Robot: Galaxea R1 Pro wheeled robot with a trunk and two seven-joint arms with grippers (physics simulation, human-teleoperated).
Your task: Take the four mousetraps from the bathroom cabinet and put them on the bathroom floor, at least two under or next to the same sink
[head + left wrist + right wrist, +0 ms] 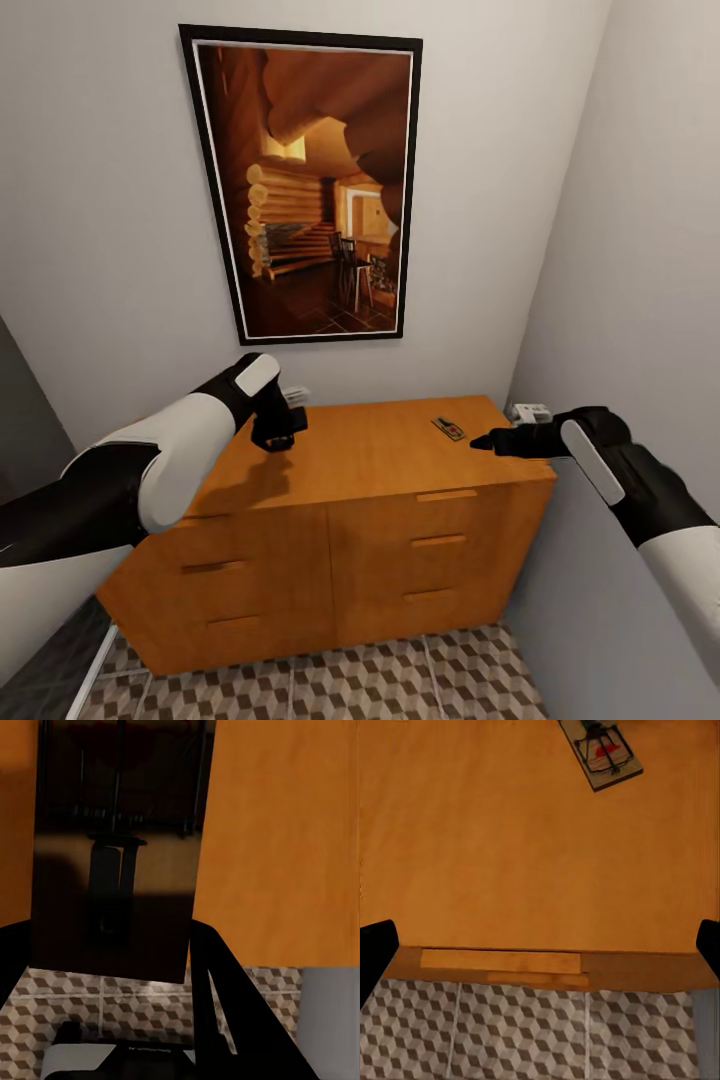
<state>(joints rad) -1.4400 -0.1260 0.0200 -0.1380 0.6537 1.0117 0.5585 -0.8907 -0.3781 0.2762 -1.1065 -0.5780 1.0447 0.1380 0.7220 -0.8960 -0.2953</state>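
Both arms, white shells with black forearms, reach in from the head view's lower corners over the cabinet (340,520), a low orange-brown wooden chest with flat drawer fronts, slim bar handles and a smooth matte top. Left hand (275,430) hangs over the top's left rear part, and in the left wrist view it is clenched on a mousetrap (112,855): a flat dark brown rectangular board with thin black wire parts, pinched between the black fingers (225,1005) and tilted over the orange wood. Right hand (485,440) points along the top's right side, and the right wrist view shows its black fingertips (375,952) spread wide at either edge, released, nothing between them. Second mousetrap (448,428) lies flat on the cabinet top near the right rear, just ahead of the right hand and apart from it; in the right wrist view it (601,751) is a small wooden rectangle with wire bar and a red patch. Small pale grey items sit at the wall, one behind the left hand (296,394) and one past the cabinet's right end (528,411), too small to identify. Bathroom floor (350,685) below shows brown, beige and white cube-pattern tiles with pale grout. Framed picture (305,185) of a log cabin interior, black frame, hangs on the plain wall above.
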